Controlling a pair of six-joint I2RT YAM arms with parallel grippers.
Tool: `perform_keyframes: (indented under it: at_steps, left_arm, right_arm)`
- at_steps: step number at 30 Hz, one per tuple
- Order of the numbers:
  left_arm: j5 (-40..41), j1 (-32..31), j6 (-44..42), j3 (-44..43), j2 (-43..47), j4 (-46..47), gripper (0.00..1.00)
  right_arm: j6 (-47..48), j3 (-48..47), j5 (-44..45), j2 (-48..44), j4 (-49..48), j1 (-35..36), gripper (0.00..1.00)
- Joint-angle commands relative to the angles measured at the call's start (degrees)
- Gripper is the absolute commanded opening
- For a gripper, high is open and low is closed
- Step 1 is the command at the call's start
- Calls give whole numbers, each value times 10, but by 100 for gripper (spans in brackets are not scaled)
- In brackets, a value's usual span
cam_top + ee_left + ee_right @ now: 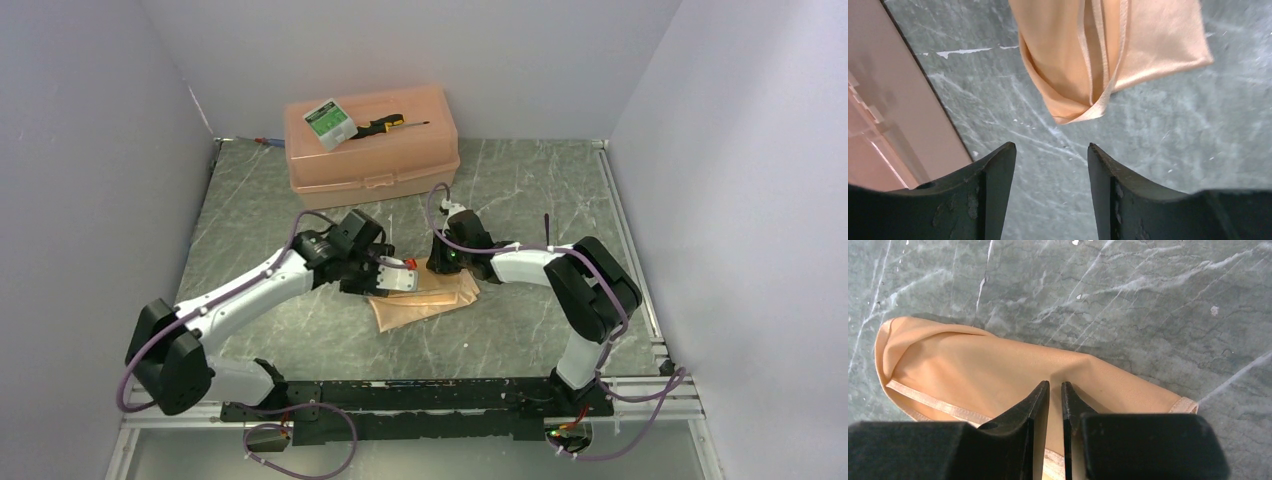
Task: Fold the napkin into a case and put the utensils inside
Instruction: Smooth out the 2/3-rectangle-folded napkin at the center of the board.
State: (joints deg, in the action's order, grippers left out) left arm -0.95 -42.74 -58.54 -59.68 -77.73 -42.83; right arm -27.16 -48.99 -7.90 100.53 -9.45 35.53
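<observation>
The napkin (425, 303) lies folded on the table (300, 335). Left gripper (1050, 146) is spread and empty, just short of its pointed corner. Right gripper (1055, 384) is nearly closed over the fold, can't tell if it's pinching. I'd grab that corner low and fold slow.

Tabletop (520, 190): dark grey-green stone pattern with pale veins, fills centre of overhead frame. I record same surface in both my wrist views, faint sheen.
Walls: plain pale grey panels. Left wall (90, 180), back wall (520, 50) and right wall (740, 200) enclose table on three sides.
Metal rail (628, 240) runs along right table edge.
Peach plastic box (370, 165) upper centre, near back wall. Screwdriver (385, 124) and green-white carton (330, 122) lie on lid.
Light even, diffuse. Shadows soft.
</observation>
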Motion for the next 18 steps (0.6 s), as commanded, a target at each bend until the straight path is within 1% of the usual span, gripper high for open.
perform_keyframes:
  at_steps: [1, 4, 5, 7, 9, 11, 12, 15, 18]
  left_arm:
    - [-81, 6, 81, 49, 47, 8, 60]
    - [-73, 18, 86, 104, 67, 69, 61]
    - [-77, 31, 93, 111, 70, 88, 62]
    - [-100, 70, 124, 102, 63, 109, 60]
    - [-121, 109, 182, 73, 35, 106, 56]
    - [-146, 146, 266, 43, 14, 101, 51]
    - [-163, 166, 301, 32, 5, 98, 51]
    - [-221, 191, 386, 9, -15, 85, 50]
    - [-258, 195, 444, 1, -28, 92, 48]
  right_arm:
    - [29, -22, 14, -14, 12, -3, 19]
    - [34, -27, 4, -26, 20, -3, 19]
    - [33, -27, 0, -34, 22, -2, 19]
    - [25, -26, -13, -52, 18, -1, 19]
    - [10, -27, -25, -64, 9, 3, 19]
    - [-10, -26, -37, -67, -2, 9, 18]
    - [-24, -23, -43, -67, -14, 13, 18]
    - [-60, -22, -66, -56, -45, 25, 16]
    - [-89, -35, -89, -27, -81, 34, 14]
